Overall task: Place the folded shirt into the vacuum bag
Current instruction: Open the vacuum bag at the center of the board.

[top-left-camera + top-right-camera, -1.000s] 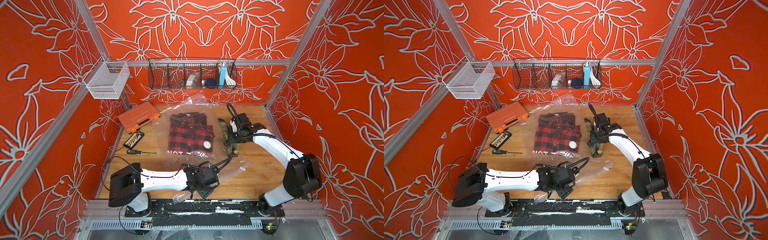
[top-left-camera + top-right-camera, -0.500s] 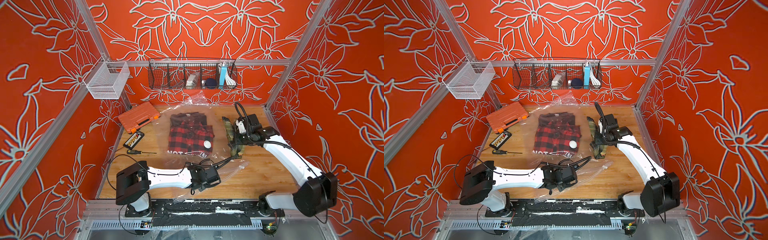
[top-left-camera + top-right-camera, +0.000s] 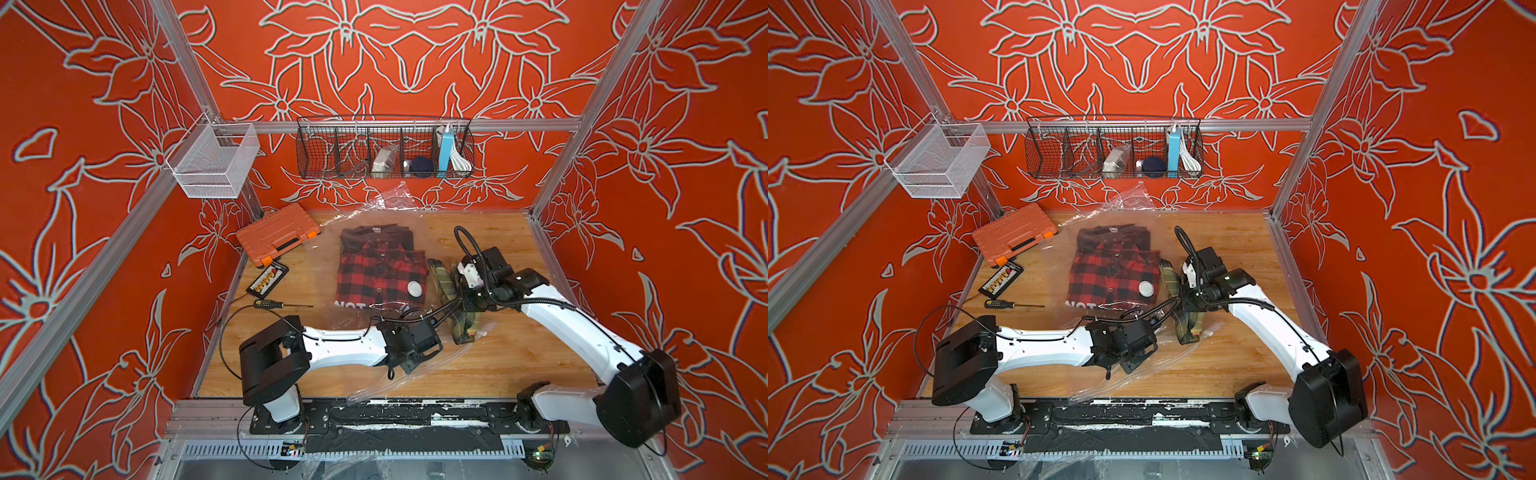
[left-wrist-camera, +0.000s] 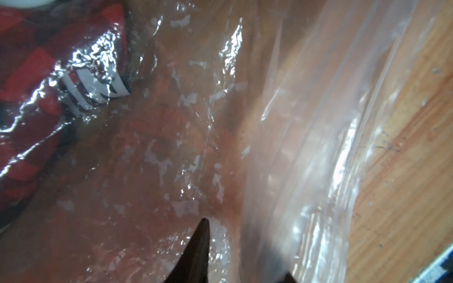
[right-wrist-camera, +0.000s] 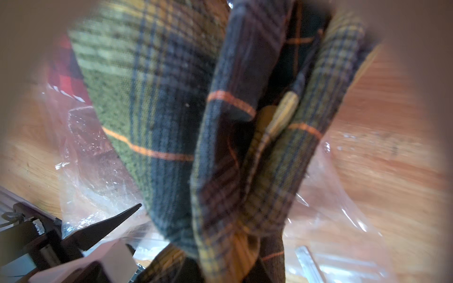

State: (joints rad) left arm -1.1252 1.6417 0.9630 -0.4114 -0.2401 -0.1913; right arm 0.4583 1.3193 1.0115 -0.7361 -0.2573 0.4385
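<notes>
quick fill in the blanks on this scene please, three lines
The red-and-black plaid shirt lies ___ the transparent plastic vacuum bag.
The folded green plaid shirt hangs from the right gripper, jaws ___.
The orange plastic tool case sits at the far ___ corner of the wooden table.
Missing: inside; shut; left.

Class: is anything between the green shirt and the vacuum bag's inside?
Yes: the top film of the vacuum bag, low at its mouth by the left gripper. The green shirt hangs from the right gripper.
</notes>
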